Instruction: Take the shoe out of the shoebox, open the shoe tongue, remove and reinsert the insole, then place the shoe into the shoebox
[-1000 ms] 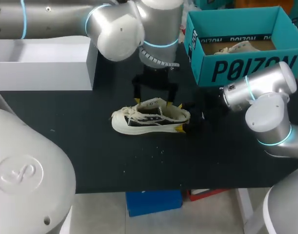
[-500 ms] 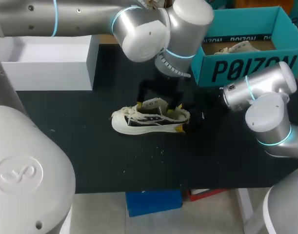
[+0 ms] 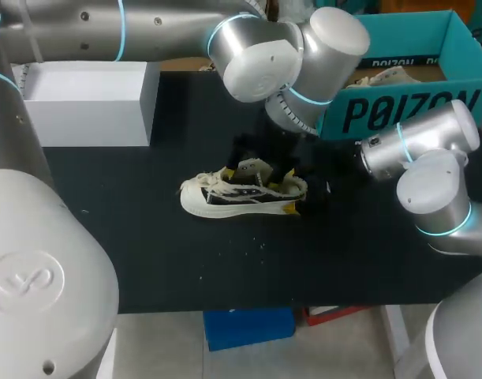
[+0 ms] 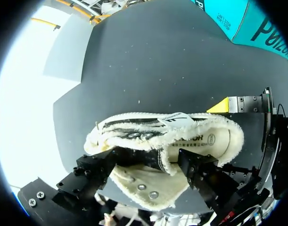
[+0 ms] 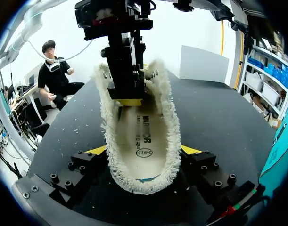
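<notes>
A cream shoe point(image 3: 225, 199) with dark stripes and fuzzy edges is stood on its sole in the middle of the black table point(image 3: 146, 245). Its heel is squeezed from both sides by the right gripper point(image 5: 144, 157). The left gripper point(image 4: 148, 167) is set at the shoe's top, fingers held apart.

L gripper turned; L gripper point(image 3: 260, 167) dropped from above onto shoe point(image 3: 225, 197) opening
</notes>
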You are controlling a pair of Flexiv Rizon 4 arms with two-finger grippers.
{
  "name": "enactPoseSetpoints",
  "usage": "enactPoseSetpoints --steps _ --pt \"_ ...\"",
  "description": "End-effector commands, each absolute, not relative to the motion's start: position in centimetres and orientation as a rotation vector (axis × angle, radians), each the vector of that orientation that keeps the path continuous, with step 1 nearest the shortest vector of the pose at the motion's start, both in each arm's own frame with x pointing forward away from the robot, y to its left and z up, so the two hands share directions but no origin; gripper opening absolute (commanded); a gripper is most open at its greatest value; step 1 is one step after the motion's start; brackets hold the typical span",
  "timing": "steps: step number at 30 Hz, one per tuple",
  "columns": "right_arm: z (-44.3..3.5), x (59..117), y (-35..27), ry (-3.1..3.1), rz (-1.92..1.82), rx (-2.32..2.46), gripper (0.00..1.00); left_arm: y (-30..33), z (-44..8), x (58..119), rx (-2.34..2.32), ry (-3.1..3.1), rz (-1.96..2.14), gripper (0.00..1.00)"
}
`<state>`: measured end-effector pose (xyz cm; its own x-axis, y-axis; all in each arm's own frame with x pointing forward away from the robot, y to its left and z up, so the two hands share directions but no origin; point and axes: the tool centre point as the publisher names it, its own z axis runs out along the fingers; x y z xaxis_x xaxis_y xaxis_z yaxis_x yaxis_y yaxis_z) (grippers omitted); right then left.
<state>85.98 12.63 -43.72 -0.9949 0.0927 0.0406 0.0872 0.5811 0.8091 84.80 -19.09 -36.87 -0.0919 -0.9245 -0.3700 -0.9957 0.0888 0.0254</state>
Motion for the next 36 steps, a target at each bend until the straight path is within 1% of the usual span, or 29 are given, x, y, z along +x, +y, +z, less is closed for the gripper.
enactPoseSetpoints --steps 1,13,25,36 --pt "-44.0 86.3 12.8 2.788 1.423 0.162 0.00 -19.4 -37.0 84.8 -1.905 2.099 0.419 0.00" --pt "-44.0 86.3 12.8 2.788 1.423 0.162 0.00 -19.1 -36.7 84.6 -1.895 2.117 0.416 0.00" --pt "-44.0 86.3 12.8 2.788 1.423 0.162 0.00 -19.0 -32.9 85.6 -1.958 2.055 0.210 0.00" --pt "-44.0 86.3 12.8 2.788 1.423 0.162 0.00 -17.7 -30.9 85.1 -1.983 1.996 0.038 0.00"
